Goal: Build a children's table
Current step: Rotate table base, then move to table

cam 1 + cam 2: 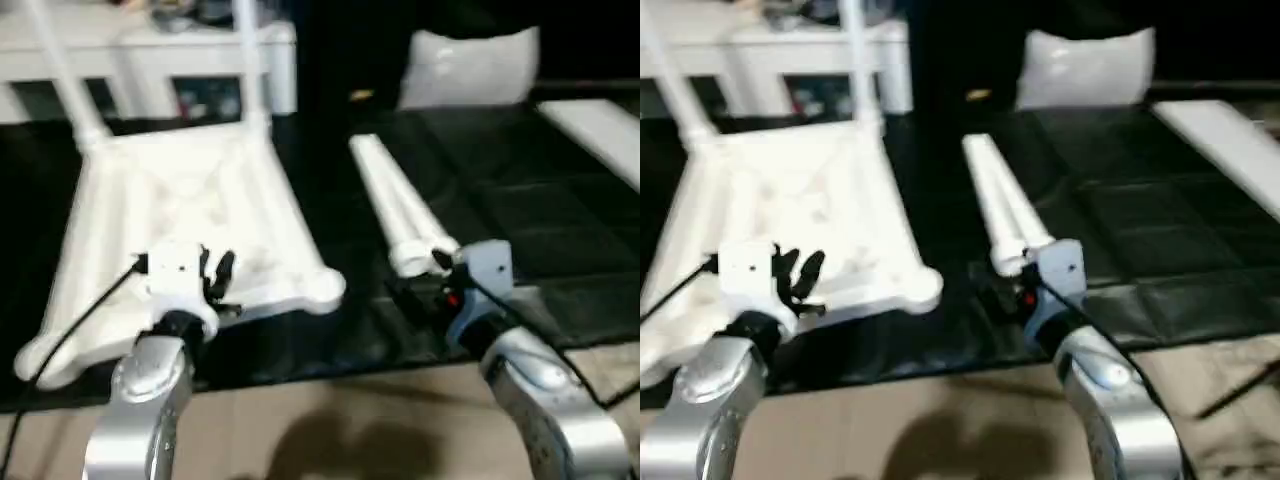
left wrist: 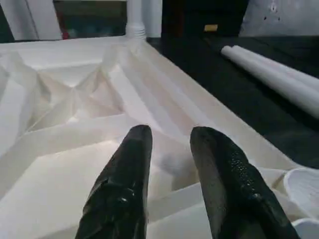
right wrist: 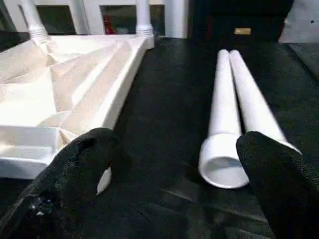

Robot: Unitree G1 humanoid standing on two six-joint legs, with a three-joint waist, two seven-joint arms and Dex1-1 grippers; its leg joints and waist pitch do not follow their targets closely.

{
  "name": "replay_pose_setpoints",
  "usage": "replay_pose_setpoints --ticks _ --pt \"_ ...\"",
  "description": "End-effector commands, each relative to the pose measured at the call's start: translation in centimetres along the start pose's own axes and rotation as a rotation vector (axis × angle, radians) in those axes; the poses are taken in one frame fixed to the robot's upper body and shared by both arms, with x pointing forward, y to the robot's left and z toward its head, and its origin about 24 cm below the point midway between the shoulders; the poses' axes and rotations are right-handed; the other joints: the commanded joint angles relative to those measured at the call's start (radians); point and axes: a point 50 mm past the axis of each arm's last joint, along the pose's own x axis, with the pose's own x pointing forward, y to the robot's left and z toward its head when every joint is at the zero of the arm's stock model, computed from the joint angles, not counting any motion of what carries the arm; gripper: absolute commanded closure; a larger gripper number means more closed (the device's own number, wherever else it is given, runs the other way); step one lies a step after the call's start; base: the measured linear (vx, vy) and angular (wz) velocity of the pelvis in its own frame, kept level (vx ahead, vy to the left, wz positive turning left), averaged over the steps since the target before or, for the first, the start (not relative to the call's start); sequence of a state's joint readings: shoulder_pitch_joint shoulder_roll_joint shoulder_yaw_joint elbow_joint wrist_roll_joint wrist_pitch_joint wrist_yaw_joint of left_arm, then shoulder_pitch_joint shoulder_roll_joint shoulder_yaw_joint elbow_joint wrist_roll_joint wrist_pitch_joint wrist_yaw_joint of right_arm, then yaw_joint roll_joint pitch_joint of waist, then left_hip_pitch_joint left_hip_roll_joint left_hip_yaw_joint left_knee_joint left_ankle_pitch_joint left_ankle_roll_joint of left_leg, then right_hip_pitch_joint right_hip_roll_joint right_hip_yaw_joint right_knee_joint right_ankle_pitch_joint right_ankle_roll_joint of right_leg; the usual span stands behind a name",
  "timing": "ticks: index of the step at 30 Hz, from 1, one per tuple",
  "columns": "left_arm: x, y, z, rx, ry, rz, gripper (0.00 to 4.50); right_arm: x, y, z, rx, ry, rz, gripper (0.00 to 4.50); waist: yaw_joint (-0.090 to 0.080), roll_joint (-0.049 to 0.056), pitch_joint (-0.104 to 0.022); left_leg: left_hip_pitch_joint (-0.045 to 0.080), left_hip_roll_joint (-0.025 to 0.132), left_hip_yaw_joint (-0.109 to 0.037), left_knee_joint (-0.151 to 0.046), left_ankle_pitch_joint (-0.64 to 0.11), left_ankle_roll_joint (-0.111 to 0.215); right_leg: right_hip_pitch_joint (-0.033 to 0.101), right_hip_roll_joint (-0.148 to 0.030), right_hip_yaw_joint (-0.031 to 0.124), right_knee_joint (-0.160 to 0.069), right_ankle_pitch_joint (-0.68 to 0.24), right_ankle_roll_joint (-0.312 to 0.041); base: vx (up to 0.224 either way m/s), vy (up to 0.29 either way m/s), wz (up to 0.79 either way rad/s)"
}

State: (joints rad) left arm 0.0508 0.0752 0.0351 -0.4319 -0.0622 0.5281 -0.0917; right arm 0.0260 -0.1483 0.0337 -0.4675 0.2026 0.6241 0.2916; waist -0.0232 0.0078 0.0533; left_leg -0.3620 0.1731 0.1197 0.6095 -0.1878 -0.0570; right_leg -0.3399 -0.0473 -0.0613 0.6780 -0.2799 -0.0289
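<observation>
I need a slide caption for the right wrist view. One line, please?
Open right gripper facing two loose white legs lying side by side on the black surface, beside the upturned tabletop.

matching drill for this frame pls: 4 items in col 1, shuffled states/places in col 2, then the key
1. tabletop
2. two loose legs
3. left gripper
4. right gripper

A. fingers spread wide, just short of the flared leg ends
B. lying side by side on the black surface
C. upside down, ribs facing up, two legs standing in its far corners
D. fingers narrowly apart, holding nothing, over the ribbed underside

Pairs: 1-C, 2-B, 3-D, 4-A
</observation>
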Motion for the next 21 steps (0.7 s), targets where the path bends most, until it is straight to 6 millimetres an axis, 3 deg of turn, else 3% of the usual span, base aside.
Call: replay_pose_setpoints --ticks 1,2,3,4,5,6,7,8,9,11,13,17,18,19,20,21 --pt "-0.4 -0.3 0.1 -0.014 0.012 -0.022 2.79 -0.3 -0.5 0.0 0.018 -0.011 -0.028 0.00 -0.004 -0.008 -0.054 -0.039 -0.028 -0.004 -0.023 -0.300 0.163 0.025 -0.103 0.070 -0.154 0.059 -0.270 0.009 -0.162 -0.11" --pt "-0.6 -0.2 0.2 -0.039 0.005 -0.024 2.79 -0.4 -0.6 -0.1 0.014 -0.009 -0.028 0.00 0.029 -0.023 -0.057 -0.045 -0.059 0.014 0.062 -0.186 0.167 0.033 -0.148 0.087 -0.187 -0.021 -0.266 -0.001 -0.155 -0.06" --pt "-0.7 -0.2 0.2 -0.049 0.001 -0.021 2.79 -0.4 -0.6 -0.1 0.009 -0.007 -0.026 0.00 0.046 -0.038 -0.053 -0.057 -0.046 0.002 0.052 -0.034 0.125 0.033 -0.151 0.102 -0.171 -0.100 -0.141 -0.004 -0.133 -0.01" --pt "-0.8 0.0 0.4 -0.048 -0.006 -0.018 2.79 -0.4 -0.5 -0.2 0.002 -0.004 -0.019 0.00 0.053 -0.028 -0.046 -0.056 -0.026 -0.010 0.013 -0.005 0.100 0.029 -0.136 0.099 -0.160 -0.133 -0.021 -0.004 -0.133 -0.01" --pt "-0.8 0.0 0.4 -0.047 -0.007 -0.018 2.79 -0.5 -0.5 -0.2 0.002 -0.004 -0.018 0.00 0.054 -0.023 -0.049 -0.056 -0.018 -0.014 -0.002 -0.007 0.099 0.034 -0.125 0.095 -0.153 -0.113 0.008 0.001 -0.093 0.00" --pt "-0.8 0.0 0.6 -0.029 -0.016 -0.020 2.79 -0.4 -0.4 -0.2 0.007 -0.003 -0.015 0.00 0.047 -0.021 -0.036 -0.055 -0.001 -0.021 -0.033 -0.030 0.105 0.025 -0.095 0.071 -0.152 -0.082 0.025 -0.013 -0.065 -0.02" --pt "-0.8 -0.1 0.7 0.009 -0.026 -0.025 2.79 -0.4 -0.2 -0.2 0.010 0.001 -0.008 0.00 0.053 -0.002 -0.046 -0.036 0.016 -0.027 -0.042 -0.064 0.083 0.020 -0.078 0.061 -0.148 -0.098 0.034 -0.013 -0.065 -0.02" --pt "-0.8 -0.1 0.7 0.022 -0.028 -0.026 2.79 -0.4 -0.2 -0.2 0.011 0.003 -0.005 0.00 0.052 0.000 -0.043 -0.028 0.021 -0.026 -0.046 -0.093 0.082 0.011 -0.074 0.061 -0.152 -0.124 0.026 0.000 0.000 0.00" --pt "-0.7 -0.1 0.7 0.053 -0.033 -0.020 2.79 -0.3 0.0 -0.3 0.010 0.009 0.006 0.00 0.050 0.009 -0.040 -0.023 0.033 -0.031 -0.060 -0.139 0.065 0.015 -0.076 0.057 -0.153 -0.180 -0.004 0.000 0.000 0.00" --pt "-0.6 -0.1 0.7 0.067 -0.044 -0.013 2.79 -0.1 0.3 -0.1 0.010 0.008 0.029 0.00 0.050 0.008 -0.042 -0.015 0.049 -0.035 -0.071 -0.175 0.057 0.015 -0.078 0.058 -0.152 -0.177 -0.040 0.000 0.000 0.00" --pt "-0.5 -0.5 0.8 0.083 -0.055 -0.054 2.79 0.0 0.4 0.1 -0.002 -0.001 0.044 0.00 0.049 0.015 -0.043 -0.011 0.061 -0.038 -0.081 -0.181 0.054 0.016 -0.083 0.060 -0.141 -0.092 -0.098 0.000 0.000 0.00" --pt "-0.6 -0.7 1.0 0.038 -0.070 -0.068 2.61 0.3 0.1 0.4 -0.030 -0.011 0.039 0.00 0.045 0.017 -0.040 -0.010 0.063 -0.031 -0.089 -0.229 0.041 0.017 -0.091 0.059 -0.141 -0.076 -0.132 -0.011 0.042 -0.03" --pt "-0.6 -0.6 1.0 0.029 -0.066 -0.058 2.46 0.3 0.1 0.4 -0.034 -0.013 0.042 0.00 0.043 0.016 -0.037 -0.007 0.061 -0.030 -0.091 -0.267 0.034 0.018 -0.092 0.059 -0.143 -0.117 -0.129 -0.019 0.053 -0.05" --pt "-0.6 -0.6 0.9 0.024 -0.063 -0.052 2.38 0.4 0.1 0.5 -0.036 -0.015 0.045 0.00 0.042 0.016 -0.030 0.003 0.057 -0.026 -0.093 -0.376 0.017 0.017 -0.093 0.060 -0.154 -0.259 -0.114 0.000 0.000 0.00" --pt "-0.7 -0.6 0.8 0.027 -0.059 -0.054 2.31 0.5 -0.1 0.7 -0.032 -0.022 0.041 0.00 0.040 0.010 -0.017 0.019 0.052 -0.023 -0.093 -0.487 0.002 0.008 -0.089 0.058 -0.173 -0.429 -0.088 0.000 0.000 0.00" --pt "-0.7 -0.6 0.8 0.028 -0.058 -0.055 2.24 0.5 -0.1 0.8 -0.032 -0.023 0.041 0.00 0.038 0.013 -0.007 0.034 0.047 -0.024 -0.091 -0.560 -0.006 0.000 -0.087 0.051 -0.184 -0.542 -0.068 0.000 0.000 0.00"
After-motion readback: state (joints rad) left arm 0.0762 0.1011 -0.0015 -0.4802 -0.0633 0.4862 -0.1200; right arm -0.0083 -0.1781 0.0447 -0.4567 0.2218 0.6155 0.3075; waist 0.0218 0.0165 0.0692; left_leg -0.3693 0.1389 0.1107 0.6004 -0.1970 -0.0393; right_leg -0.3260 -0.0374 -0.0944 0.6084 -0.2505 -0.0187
